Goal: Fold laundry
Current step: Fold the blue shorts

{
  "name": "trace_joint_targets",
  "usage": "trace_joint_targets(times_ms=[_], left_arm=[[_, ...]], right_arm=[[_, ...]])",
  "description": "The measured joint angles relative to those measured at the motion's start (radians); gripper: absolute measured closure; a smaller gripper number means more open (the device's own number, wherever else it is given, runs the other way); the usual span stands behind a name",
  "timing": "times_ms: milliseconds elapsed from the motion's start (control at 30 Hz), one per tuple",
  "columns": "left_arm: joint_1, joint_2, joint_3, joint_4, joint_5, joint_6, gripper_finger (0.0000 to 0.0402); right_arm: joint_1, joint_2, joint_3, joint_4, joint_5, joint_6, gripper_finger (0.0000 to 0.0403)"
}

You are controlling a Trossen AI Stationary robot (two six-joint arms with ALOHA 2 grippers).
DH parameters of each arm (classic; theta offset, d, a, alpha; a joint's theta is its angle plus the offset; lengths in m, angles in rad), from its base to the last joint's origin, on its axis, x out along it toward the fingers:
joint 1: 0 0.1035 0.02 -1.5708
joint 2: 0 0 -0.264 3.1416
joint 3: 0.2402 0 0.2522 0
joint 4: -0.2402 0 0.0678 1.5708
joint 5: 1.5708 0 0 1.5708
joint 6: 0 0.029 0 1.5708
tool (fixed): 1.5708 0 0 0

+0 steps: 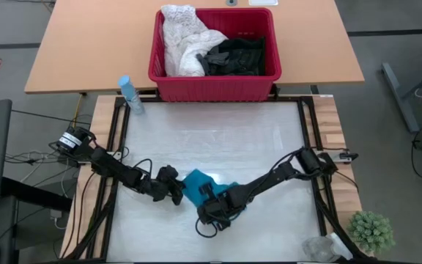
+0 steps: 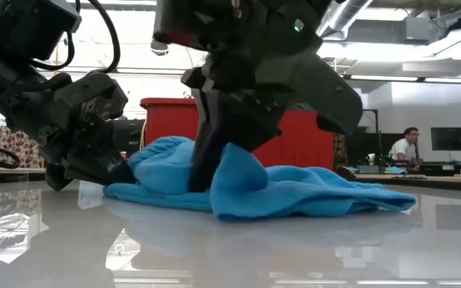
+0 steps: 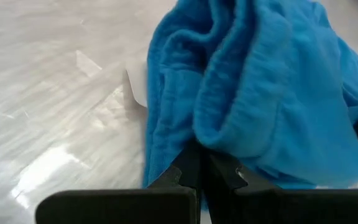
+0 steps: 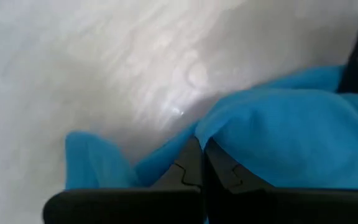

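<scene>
Glossy white bench [image 1: 218, 139] with a dark frame, wood boards along its sides; grey floor around it. Near edge: a small green plant [image 1: 372, 231] at the right corner, crumpled clear plastic [image 1: 321, 248] beside it.

Near-centre of the bench: small teal garment [image 1: 196, 183], bunched and partly folded over itself, lying flat on the surface. In the low view it reads as a low heap [image 2: 294, 192] with one fold raised in the middle.

Left hand [image 1: 176, 192] at the garment's left edge, low to the bench. Its fingers [image 3: 185, 171] are pressed together with an edge of the teal cloth pinched between them. Right hand [image 1: 212, 205] at the garment's near-right side, arm reaching in from the right. Its fingers [image 4: 191, 162] are likewise closed tight, nipping a fold of the same garment. Both hands grip the cloth just beside each other.

Farther back, left of the bench's far edge: a pale blue spray bottle [image 1: 129, 94], upright.

Beyond that, a wooden table [image 1: 86, 44] carrying a red slotted basket [image 1: 215, 81]. Inside it, a white lacy garment [image 1: 183, 40] fills the left part and spills over the far rim; black clothes [image 1: 237, 55] lie in the right part, touching the white one.

Far background, low view: a person [image 2: 406, 146] seated at a desk.
</scene>
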Motion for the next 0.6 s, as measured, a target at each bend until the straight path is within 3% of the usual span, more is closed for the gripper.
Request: trace_joint_targets(times_ms=[433,600], left_arm=[[0.014,-0.011,-0.001,0.035,0.092,0.066,0.0402],[0.044,-0.069,-0.001,-0.032,0.104,0.113,0.0401]], right_arm=[[0.003,0.04,0.003,-0.016,0.022,0.042,0.0385],[0.012,0.041,0.002,-0.019,0.002,0.042,0.0385]])
